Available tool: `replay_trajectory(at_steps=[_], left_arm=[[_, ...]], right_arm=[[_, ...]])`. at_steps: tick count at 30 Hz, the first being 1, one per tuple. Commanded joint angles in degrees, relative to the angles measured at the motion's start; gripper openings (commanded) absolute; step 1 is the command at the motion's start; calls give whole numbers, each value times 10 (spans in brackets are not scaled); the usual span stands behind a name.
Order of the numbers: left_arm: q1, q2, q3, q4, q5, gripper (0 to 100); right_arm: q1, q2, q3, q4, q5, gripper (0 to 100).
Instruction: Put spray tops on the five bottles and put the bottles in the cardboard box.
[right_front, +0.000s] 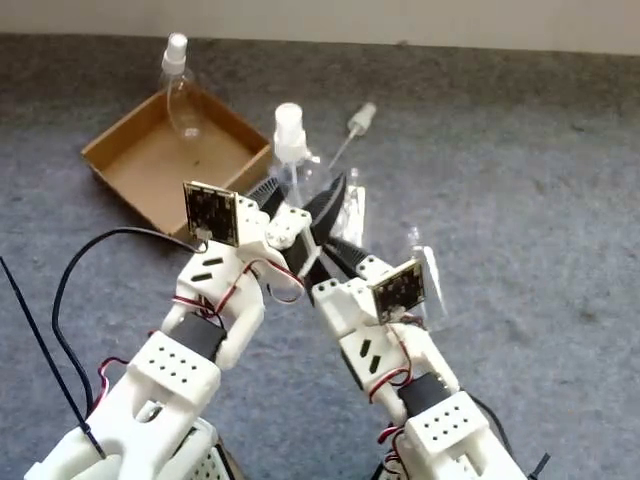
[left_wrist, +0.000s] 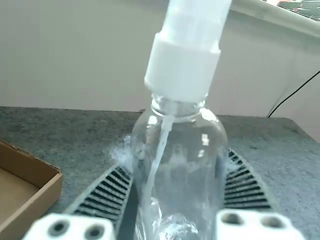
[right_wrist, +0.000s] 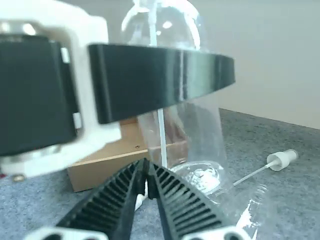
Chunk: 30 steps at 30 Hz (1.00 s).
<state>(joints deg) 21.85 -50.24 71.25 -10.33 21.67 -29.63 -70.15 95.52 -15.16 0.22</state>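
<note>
While left gripper clamps capped bottle upright, right gripper, closed, sits just beside it.

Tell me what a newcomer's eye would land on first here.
The clear spray bottle, white top on, is held upright at centre in the left gripper's jaws, with the right gripper shut close beside its base. Behind, another topped bottle is in the cardboard box, and a loose spray top lies to the box's right.
</note>
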Motion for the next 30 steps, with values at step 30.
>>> replay_trajectory(at_steps=[30], left_arm=[[-1,-2,12,-18,-1,66]], right_arm=[[79,-3,67,-14,4,9]])
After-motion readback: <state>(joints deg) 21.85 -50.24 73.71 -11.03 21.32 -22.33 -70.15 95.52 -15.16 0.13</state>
